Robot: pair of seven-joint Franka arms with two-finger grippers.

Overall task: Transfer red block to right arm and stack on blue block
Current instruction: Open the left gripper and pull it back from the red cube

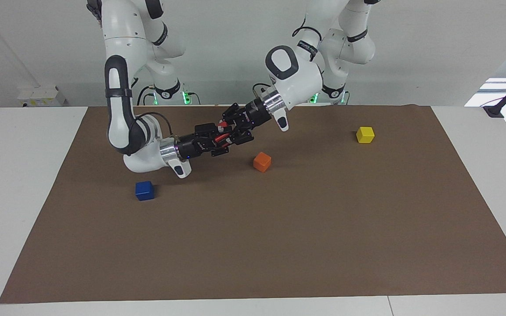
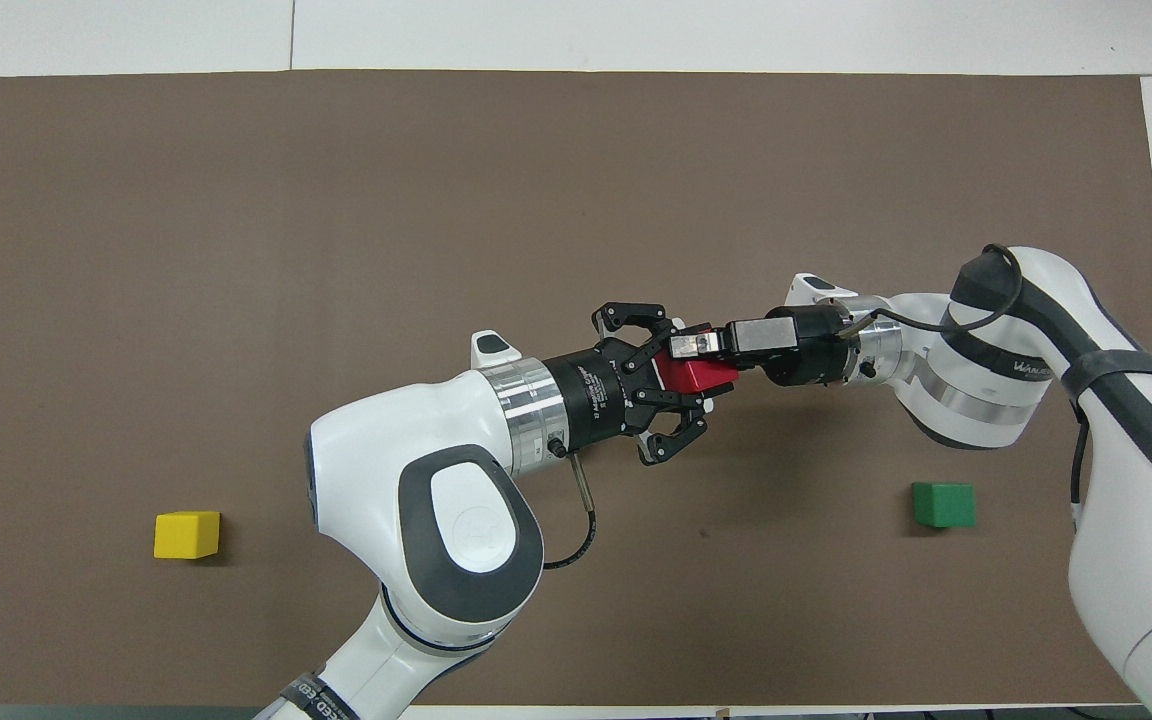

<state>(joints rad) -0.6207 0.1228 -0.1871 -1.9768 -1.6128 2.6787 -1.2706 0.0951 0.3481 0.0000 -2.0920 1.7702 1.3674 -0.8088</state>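
Above the brown mat [image 2: 236, 250], left end effector [image 2: 681, 385] and right end effector [image 2: 701, 350] both gripping red block [image 2: 693, 375]

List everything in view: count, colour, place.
red block: 1, red, in the air between both grippers, over the mat
blue block: 1, dark blue, on the mat, toward the right arm's end
orange cube: 1, orange, mid-mat
yellow cube: 1, yellow, toward the left arm's end
mat: 1, brown, on the table
table: 1, white
left gripper: black, shut on the red block
right gripper: black, shut on the red block
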